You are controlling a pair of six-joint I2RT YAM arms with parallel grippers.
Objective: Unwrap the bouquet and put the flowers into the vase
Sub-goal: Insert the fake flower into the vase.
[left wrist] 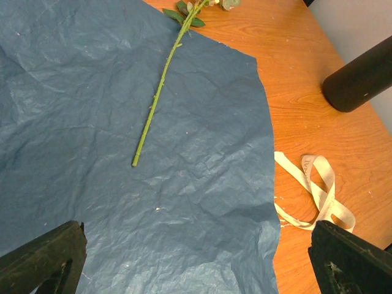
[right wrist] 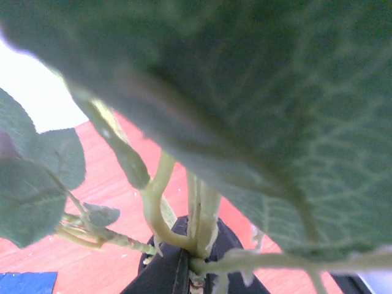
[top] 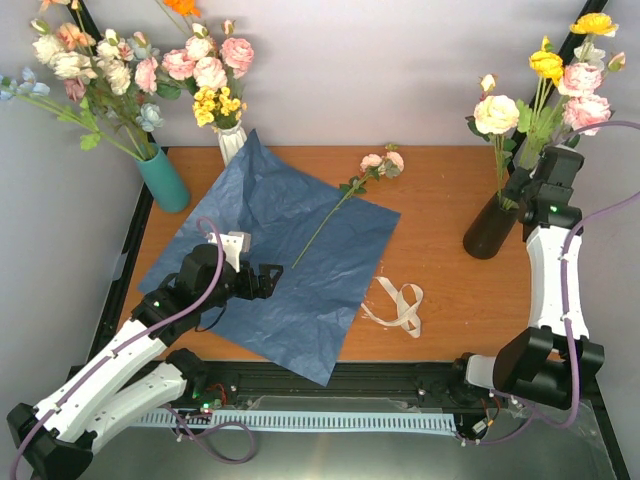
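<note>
Top external view: an orange wooden table carries an unwrapped bouquet, worked by 2 robot arms bolted at its near edge. A crinkled dark-blue paper sheet lies spread flat across the table's left half. At the back left, 2 other bunches stand apart from the work, 1 in a teal vase and 1 in a white vase.

On the right, the dark glossy vase stands upright on bare wood. Pink, cream and yellow flowers rise from its neck. The right end effector is clenched on their green stems just above the vase's mouth. The right wrist view shows the stems pinched between its black fingers, behind a blurred leaf that fills most of the frame.

The left end effector hovers over the paper with its jaws spread wide, grasping nothing. Beyond it, a long stem with 2 pink blooms lies diagonally, its cut end on the paper and its head on the wood. A beige ribbon lies loose and looped on the table, just beside the paper's right edge.
</note>
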